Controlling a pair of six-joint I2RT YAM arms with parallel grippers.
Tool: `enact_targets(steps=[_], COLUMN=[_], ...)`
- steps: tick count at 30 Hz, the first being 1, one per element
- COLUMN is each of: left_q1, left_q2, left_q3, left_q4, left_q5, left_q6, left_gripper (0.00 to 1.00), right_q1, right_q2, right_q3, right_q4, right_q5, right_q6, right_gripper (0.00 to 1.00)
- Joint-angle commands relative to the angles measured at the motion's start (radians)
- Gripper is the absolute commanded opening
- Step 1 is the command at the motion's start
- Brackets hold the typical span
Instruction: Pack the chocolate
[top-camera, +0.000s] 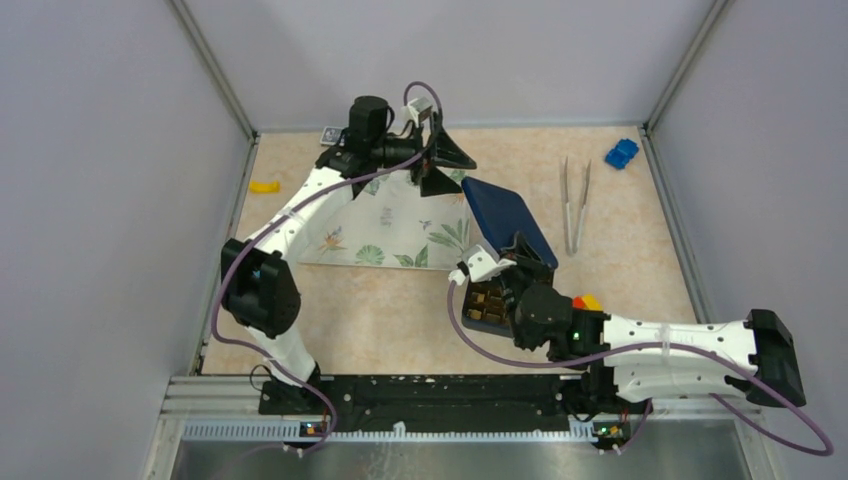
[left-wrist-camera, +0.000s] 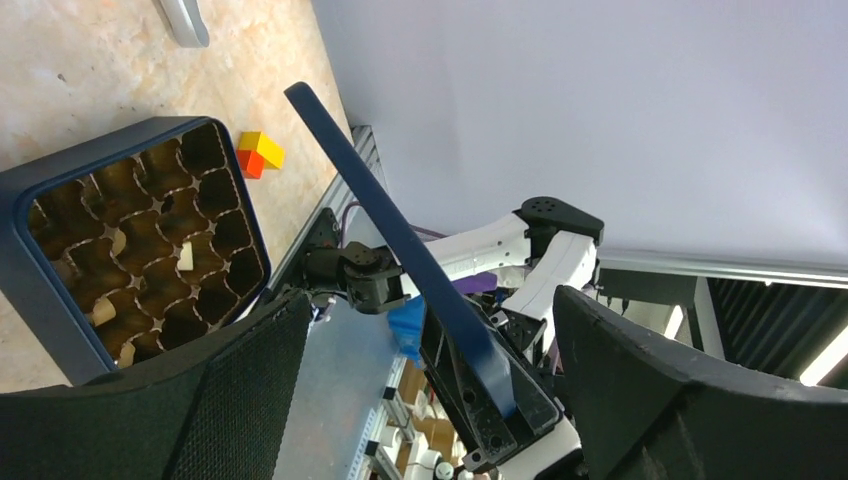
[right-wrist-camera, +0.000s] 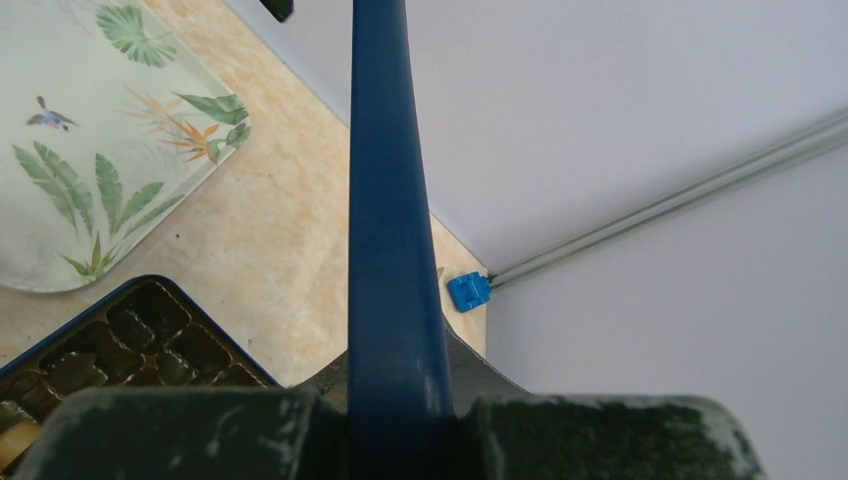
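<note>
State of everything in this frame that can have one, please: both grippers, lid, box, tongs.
left gripper: open, holding nothing.
right gripper: shut on the lid.
lid: off the box, held tilted above it.
box: open, on the table; most cells look empty.
tongs: lying flat on the table, untouched.

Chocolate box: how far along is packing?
Done: tan chocolate pieces sit in cells of the box; full or not, unclear. In hand: right gripper shut on the blue lid, tilted over the box. The left gripper is open, holding nothing. Left: probably seating the lid.
</note>
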Motion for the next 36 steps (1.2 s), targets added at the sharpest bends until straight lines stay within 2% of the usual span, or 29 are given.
enact_targets(steps=[1, 7, 13, 16, 20, 25, 29, 31, 32, 34, 36], left_q1=[-0.043, -0.079, -0.102, -0.107, -0.113, -0.122, -0.122, -0.122, -0.122, -0.121, -0.118], left_q2=[0.034, 0.032, 0.057, 0.074, 0.081, 0.094, 0.102, 0.101, 0.1, 0.092, 0.08], left_q3=[0.087, 0.107, 0.158, 0.174, 0.178, 0.184, 0.182, 0.171, 0.162, 0.136, 0.101], left_q4=[-0.037, -0.065, -0.134, -0.171, -0.178, -0.191, -0.175, -0.145, -0.124, -0.07, -0.007], left_q5=[-0.019, -0.036, 0.008, 0.015, 0.019, 0.025, 0.029, 0.037, 0.042, 0.045, 0.049], left_q6=[0.062, 0.079, 0.129, 0.15, 0.154, 0.168, 0.148, 0.121, 0.104, 0.07, 0.022], left_gripper=[0.93, 0.74, 0.73, 0.67, 0.48, 0.39, 0.18, 0.03, 0.0, 0.0, 0.0], right_q1=[0.013, 0.013, 0.012, 0.013, 0.012, 0.012, 0.013, 0.011, 0.011, 0.011, 0.011], right_q2=[-0.025, -0.025, -0.014, -0.01, -0.01, -0.006, -0.001, 0.002, 0.003, 0.001, -0.002], right_q3=[0.037, 0.037, 0.026, 0.018, 0.01, -0.002, -0.006, -0.007, -0.007, -0.007, -0.007], right_q4=[-0.036, -0.057, -0.065, -0.057, -0.053, -0.051, -0.05, -0.05, -0.05, -0.054, -0.069], right_q5=[0.0, -0.001, 0.007, 0.015, 0.027, 0.035, 0.039, 0.046, 0.051, 0.061, 0.069], right_q6=[0.053, 0.062, 0.052, 0.042, 0.038, 0.035, 0.034, 0.036, 0.04, 0.05, 0.066], right_gripper=[0.0, 0.0, 0.0, 0.0, 0.0, 0.0, 0.0, 0.0, 0.04, 0.18, 0.27])
